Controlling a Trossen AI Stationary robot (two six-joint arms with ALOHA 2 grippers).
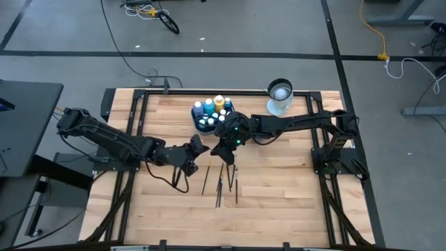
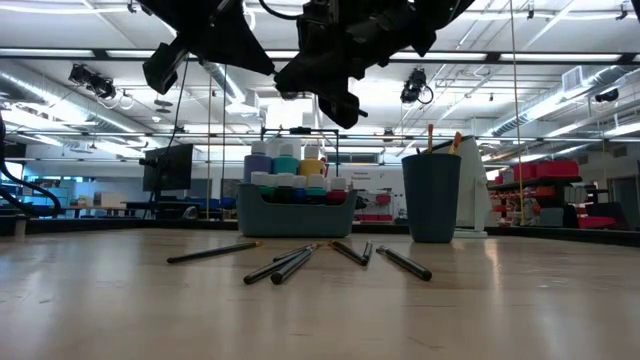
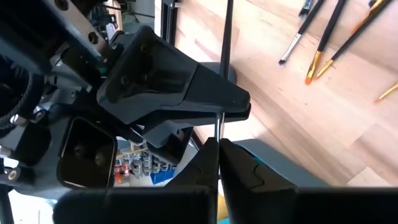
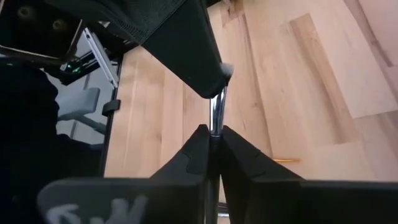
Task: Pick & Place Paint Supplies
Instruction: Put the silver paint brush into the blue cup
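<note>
Paintbrushes (image 1: pixel 221 183) lie loose on the wooden bench (image 1: pixel 279 202), near its middle: several thin dark-handled ones fanned side by side, their handles close together or crossing in the low view. Above them, raised clear of the bench, the two arms meet. One more brush (image 3: pixel 217 127) is up there between them: the left wrist view shows its thin shaft pinched between the left tool's (image 3: pixel 219 155) pressed-together fingers, and the right wrist view shows the brush's shiny metal ferrule nipped by the right tool (image 4: pixel 211 140), whose fingers are drawn in tight on it. So both tools pinch the same brush, both near its ferrule end, just beside each other over the loose brushes.

Farther back, a teal tray (image 1: pixel 207 125) stands on the bench, packed with small paint bottles (image 1: pixel 212 108) in colours such as purple, teal, blue and yellow, with whitish caps. To one side of the tray, near the bench's far edge, a dark blue cup (image 2: pixel 431 196) stands upright with two sticks poking out of it.
</note>
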